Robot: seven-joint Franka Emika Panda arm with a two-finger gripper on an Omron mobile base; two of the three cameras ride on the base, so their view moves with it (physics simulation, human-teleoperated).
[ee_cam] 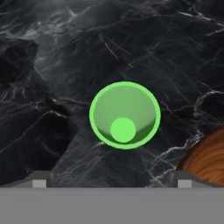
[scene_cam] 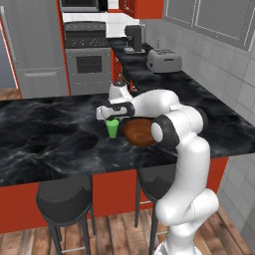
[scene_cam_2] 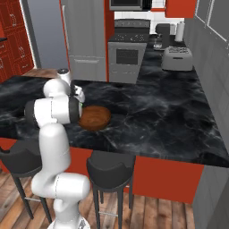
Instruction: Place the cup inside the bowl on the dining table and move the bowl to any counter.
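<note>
gripper (scene_cam: 112,118) is hovering with jaws spread wide right above the upright green cup (ee_cam: 124,115), which is standing on the dining table (scene_cam: 50,129) just beside the wooden bowl (scene_cam: 138,132), so the cup pickup is starting; next is likely lowering straight down and closing.

Cup (scene_cam: 113,128) stands beside bowl (scene_cam: 139,132) on dining table (scene_cam: 50,129).

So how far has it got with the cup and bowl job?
Nothing is finished yet. The green cup stands on the dining table beside the wooden bowl, not in it. The open gripper hovers above the cup. Left: grasp it, drop it in, carry the bowl to a counter.
</note>
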